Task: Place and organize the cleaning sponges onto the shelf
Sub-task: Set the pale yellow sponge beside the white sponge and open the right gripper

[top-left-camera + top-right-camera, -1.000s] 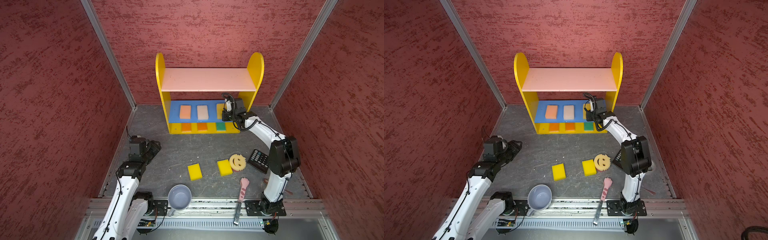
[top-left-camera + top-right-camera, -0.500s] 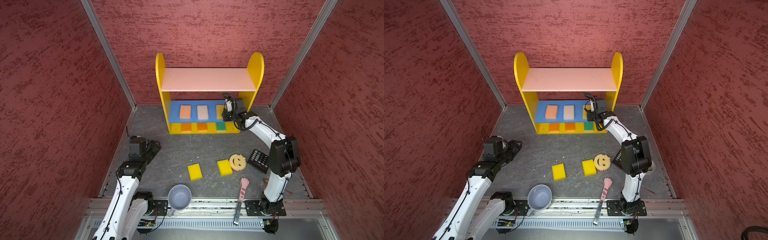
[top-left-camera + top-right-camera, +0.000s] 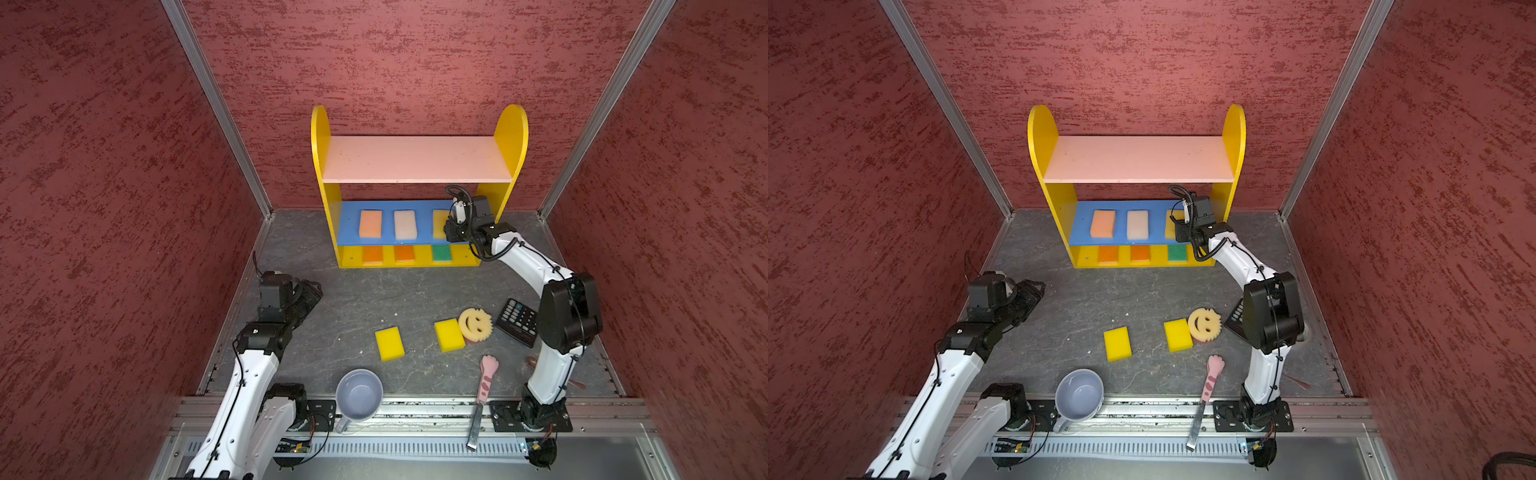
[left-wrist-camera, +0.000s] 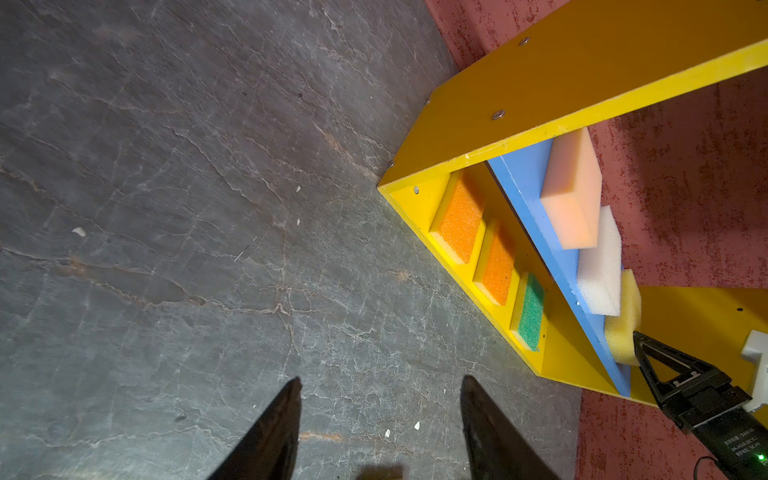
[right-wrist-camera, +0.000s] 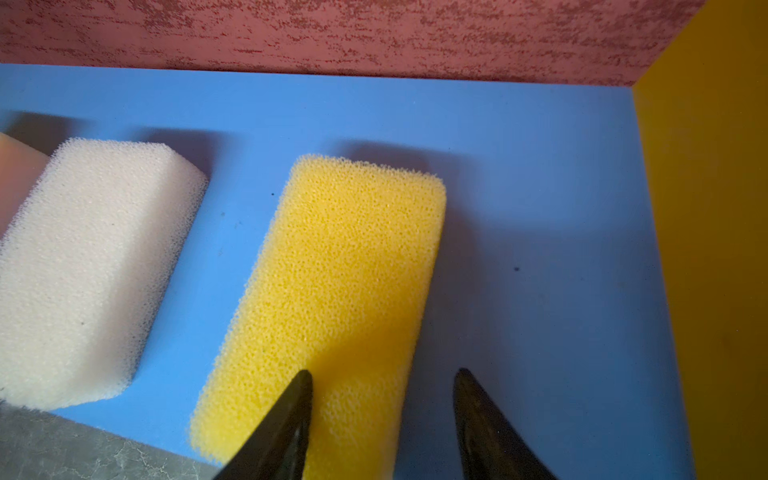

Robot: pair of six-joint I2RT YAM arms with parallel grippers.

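The shelf (image 3: pixel 415 160) stands at the back wall. On its blue middle board (image 5: pixel 519 166) lie a peach sponge (image 3: pixel 370 223), a pale sponge (image 3: pixel 405 224) and a yellow sponge (image 5: pixel 345 257). My right gripper (image 5: pixel 382 374) is open at the yellow sponge's near end, one fingertip over its top and the other beside it above bare blue board. Two orange sponges (image 3: pixel 372 254) and a green one (image 3: pixel 441 252) sit on the bottom board. Two yellow sponges (image 3: pixel 390 343) and the smiley sponge (image 3: pixel 475 325) lie on the floor. My left gripper (image 4: pixel 380 380) is open above bare floor, far left.
A grey-blue mug (image 3: pixel 359 395) and a pink cat-paw tool (image 3: pixel 486 378) lie at the front edge. A black calculator (image 3: pixel 517 322) sits beside the right arm's base. Red walls close in both sides and the back.
My right gripper has opened at the yellow sponge, which already lay on the blue board. The left arm has not moved.
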